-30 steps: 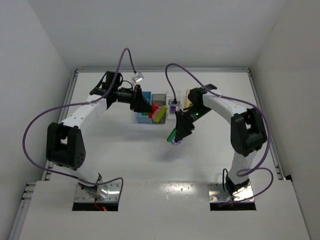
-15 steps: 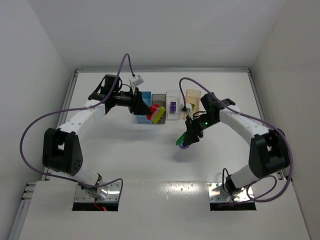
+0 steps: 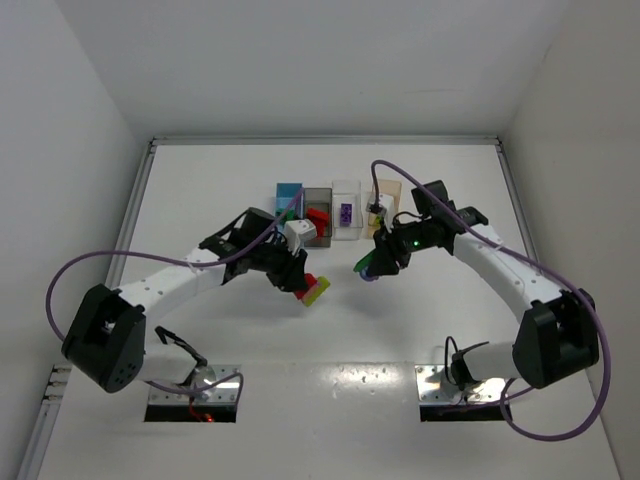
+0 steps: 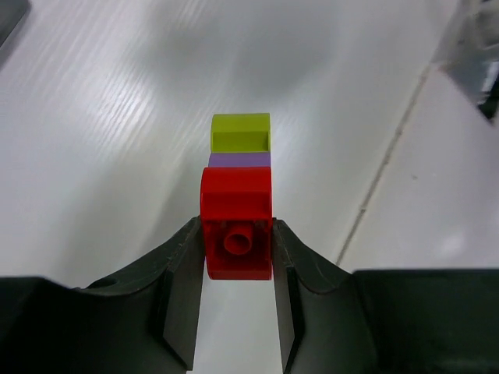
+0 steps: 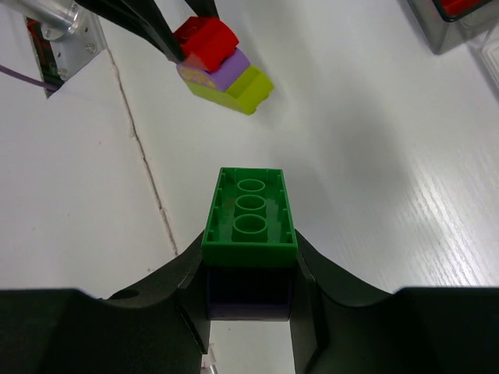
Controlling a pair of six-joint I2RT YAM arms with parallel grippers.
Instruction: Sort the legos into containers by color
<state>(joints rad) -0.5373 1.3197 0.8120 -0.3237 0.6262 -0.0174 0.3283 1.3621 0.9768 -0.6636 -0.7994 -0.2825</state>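
Near the middle of the table (image 3: pixel 200 210), the left claw (image 4: pixel 236 234) is clenched on a little stack of legos (image 3: pixel 312 288). The stack has a red brick (image 4: pixel 236 226), a purple brick (image 4: pixel 239 160) and a lime-yellow brick (image 4: pixel 240 132). The claw's two fingers press the red brick from both sides. The purple and the lime-yellow bricks stick out past the fingers. The stack is up off the table.

Just to the right, the right claw (image 5: pixel 249 257) is clenched on a green brick (image 5: pixel 250 210). A dark purple piece (image 3: pixel 370 276) sits under the green brick, between the fingers. This brick is up off the table too. The two claws are near each other, but they do not touch.

Four bins stand side by side at the far side, past the claws. From left to right they are the blue bin (image 3: pixel 287 190), the dark grey bin (image 3: pixel 318 192), the clear bin (image 3: pixel 346 190) and the pale orange bin (image 3: pixel 388 190). A red lego (image 3: pixel 319 218) lies in the dark grey bin. A purple lego (image 3: pixel 346 212) lies in the clear bin.
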